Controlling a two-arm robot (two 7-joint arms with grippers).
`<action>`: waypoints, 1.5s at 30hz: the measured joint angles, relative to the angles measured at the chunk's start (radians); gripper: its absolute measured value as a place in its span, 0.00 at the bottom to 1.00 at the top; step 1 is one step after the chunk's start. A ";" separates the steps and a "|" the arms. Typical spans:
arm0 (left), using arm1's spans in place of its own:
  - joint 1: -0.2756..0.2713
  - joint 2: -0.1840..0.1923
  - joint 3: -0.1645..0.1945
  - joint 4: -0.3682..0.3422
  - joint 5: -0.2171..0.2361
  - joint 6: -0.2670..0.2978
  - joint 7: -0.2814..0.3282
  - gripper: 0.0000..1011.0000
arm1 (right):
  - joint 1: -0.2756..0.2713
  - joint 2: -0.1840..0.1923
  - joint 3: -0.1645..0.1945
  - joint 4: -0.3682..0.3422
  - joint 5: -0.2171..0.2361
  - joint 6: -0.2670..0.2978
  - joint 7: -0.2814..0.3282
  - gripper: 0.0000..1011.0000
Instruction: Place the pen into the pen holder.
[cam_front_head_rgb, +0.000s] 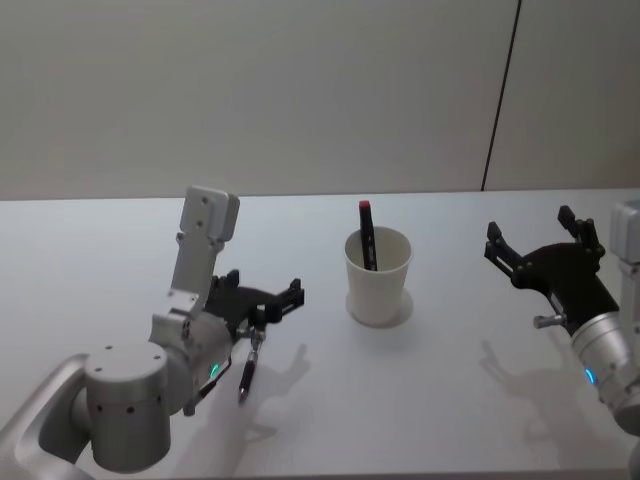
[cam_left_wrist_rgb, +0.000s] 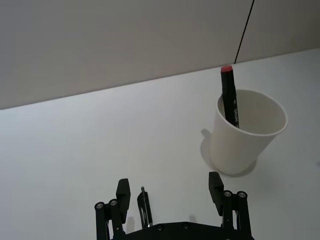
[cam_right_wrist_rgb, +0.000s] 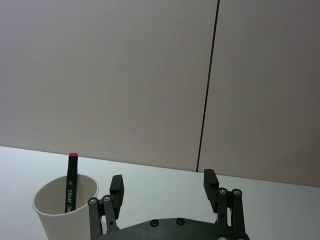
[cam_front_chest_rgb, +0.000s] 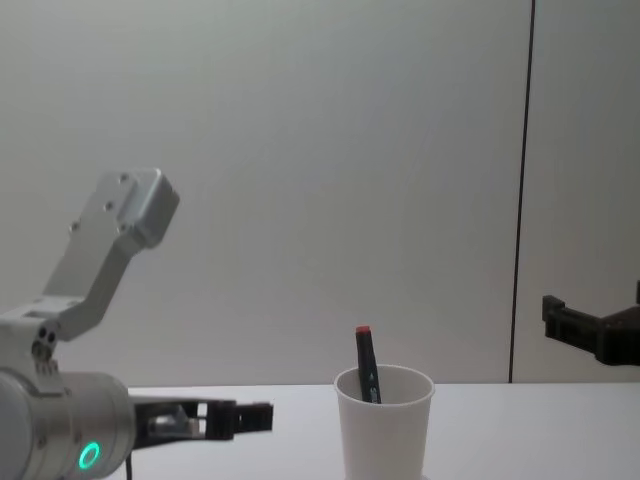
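Observation:
A dark pen (cam_front_head_rgb: 248, 368) lies flat on the white table, left of the pen holder. My left gripper (cam_front_head_rgb: 275, 306) hovers open just over the pen's far end, not holding it. In the left wrist view the pen (cam_left_wrist_rgb: 145, 209) shows between the spread fingers (cam_left_wrist_rgb: 123, 192). The pen holder (cam_front_head_rgb: 378, 277), a white paper cup, stands upright mid-table with a black marker with a red cap (cam_front_head_rgb: 368, 235) leaning inside it. The holder (cam_left_wrist_rgb: 247, 137) is ahead and to one side of the left gripper (cam_left_wrist_rgb: 169, 189). My right gripper (cam_front_head_rgb: 545, 250) hangs open to the right of the holder, holding nothing.
The white table (cam_front_head_rgb: 450, 400) runs back to a plain grey wall with a dark vertical seam (cam_front_head_rgb: 500, 100). In the chest view, the holder (cam_front_chest_rgb: 385, 430) stands between the left gripper (cam_front_chest_rgb: 240, 418) and the right gripper (cam_front_chest_rgb: 598, 322).

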 joint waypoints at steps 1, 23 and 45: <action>0.000 -0.001 0.000 0.001 -0.001 0.007 0.002 0.99 | 0.000 0.000 0.000 0.000 0.000 0.000 0.000 0.99; 0.011 -0.010 0.003 0.045 -0.005 0.117 0.018 0.99 | 0.000 0.000 0.000 0.000 0.000 0.000 0.000 0.99; -0.002 -0.027 0.015 0.103 0.073 0.160 -0.010 0.99 | 0.000 0.000 0.000 0.000 0.000 0.000 0.000 0.99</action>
